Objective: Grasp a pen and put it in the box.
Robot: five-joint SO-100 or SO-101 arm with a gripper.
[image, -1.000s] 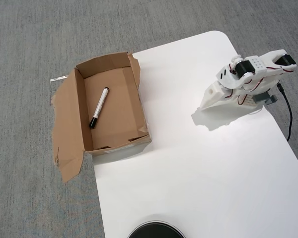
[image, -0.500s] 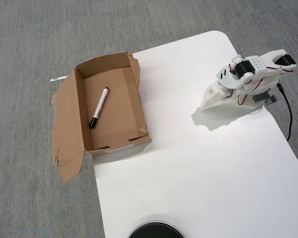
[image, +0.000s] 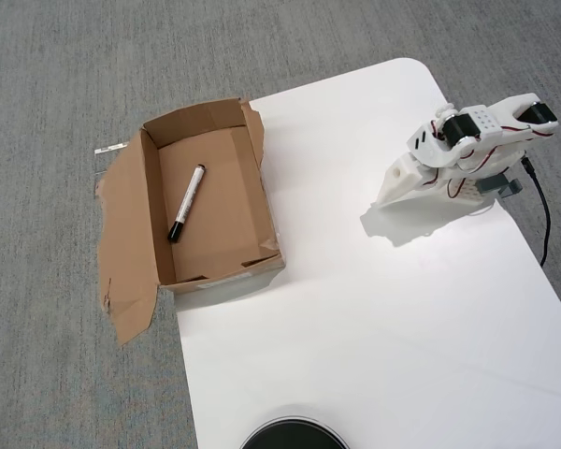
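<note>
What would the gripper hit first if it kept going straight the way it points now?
Probably the white table. The arm is folded up, and the gripper seems to point down and left in the overhead view, right at the tabletop. Depth is unclear from above. The box lies farther left.

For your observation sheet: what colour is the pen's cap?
Black, clearest in the overhead view: the pen lies in the box.

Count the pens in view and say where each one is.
1. The pen lies on the floor of the box, slanted, black cap toward the near end. None shows on the table; nothing seems to hide another.
</note>
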